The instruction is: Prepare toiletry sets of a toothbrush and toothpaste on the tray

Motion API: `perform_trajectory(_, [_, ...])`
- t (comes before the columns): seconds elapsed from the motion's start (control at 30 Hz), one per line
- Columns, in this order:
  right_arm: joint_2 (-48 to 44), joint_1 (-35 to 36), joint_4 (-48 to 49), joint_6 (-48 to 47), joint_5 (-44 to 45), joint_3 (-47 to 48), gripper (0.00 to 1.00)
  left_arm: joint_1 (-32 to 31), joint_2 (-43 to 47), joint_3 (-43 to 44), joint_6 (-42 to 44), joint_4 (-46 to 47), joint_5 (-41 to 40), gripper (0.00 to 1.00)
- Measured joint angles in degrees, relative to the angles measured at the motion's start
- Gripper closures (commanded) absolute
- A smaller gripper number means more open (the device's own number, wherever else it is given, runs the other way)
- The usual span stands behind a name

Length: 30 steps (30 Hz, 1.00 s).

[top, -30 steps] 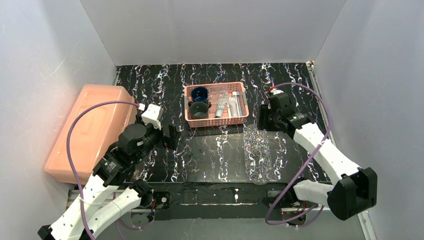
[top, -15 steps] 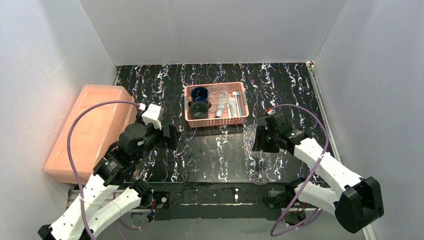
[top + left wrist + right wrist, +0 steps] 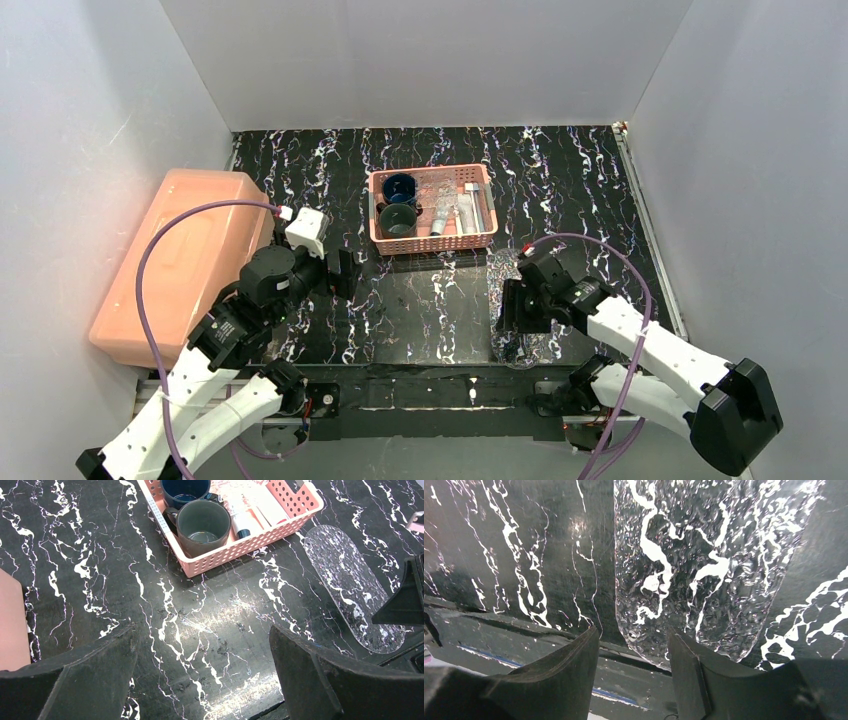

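Observation:
The clear glittery tray [image 3: 520,285] lies on the black marbled table, right of centre, its long side running toward me; it also shows in the left wrist view [image 3: 350,585]. My right gripper [image 3: 508,306] is open and empty, low over the tray's near left end [image 3: 694,555], its jaws [image 3: 633,635] straddling the tray's near edge. My left gripper [image 3: 343,272] is open and empty above bare table [image 3: 202,635]. The pink basket [image 3: 435,243] holds toothpaste tubes [image 3: 245,517]. A slim white strip [image 3: 157,515] along its left wall looks like the toothbrush.
Two dark mugs [image 3: 202,525] stand in the basket's left part. A big salmon plastic box [image 3: 180,260] fills the table's left side. White walls enclose the table. The table's front rail [image 3: 524,645] lies just under the right gripper.
My right gripper has moved from beside the basket toward me, down along the tray to its near end. The left arm has not moved.

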<state>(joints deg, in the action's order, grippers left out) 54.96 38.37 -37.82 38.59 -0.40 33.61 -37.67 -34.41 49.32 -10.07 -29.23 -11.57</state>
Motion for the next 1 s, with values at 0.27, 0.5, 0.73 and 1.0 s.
perform_trajectory(0.27, [-0.7,3.4,0.4,3.1,0.1,-2.6,0.39,0.0,-0.5,0.0,0.0,0.0,0.0,0.01])
perform_trajectory(0.5, [-1.0,5.0,0.8,4.9,0.7,-5.6,0.39,0.0,-0.7,0.0,0.0,0.0,0.0,0.01])
perform_trajectory(0.73, [-1.2,5.7,2.3,6.3,0.6,-7.1,0.38,0.0,-0.8,0.0,0.0,0.0,0.0,0.01])
perform_trajectory(1.0, [-1.1,7.1,4.8,7.6,0.4,-7.6,0.38,0.0,-0.8,0.0,0.0,0.0,0.0,0.01])
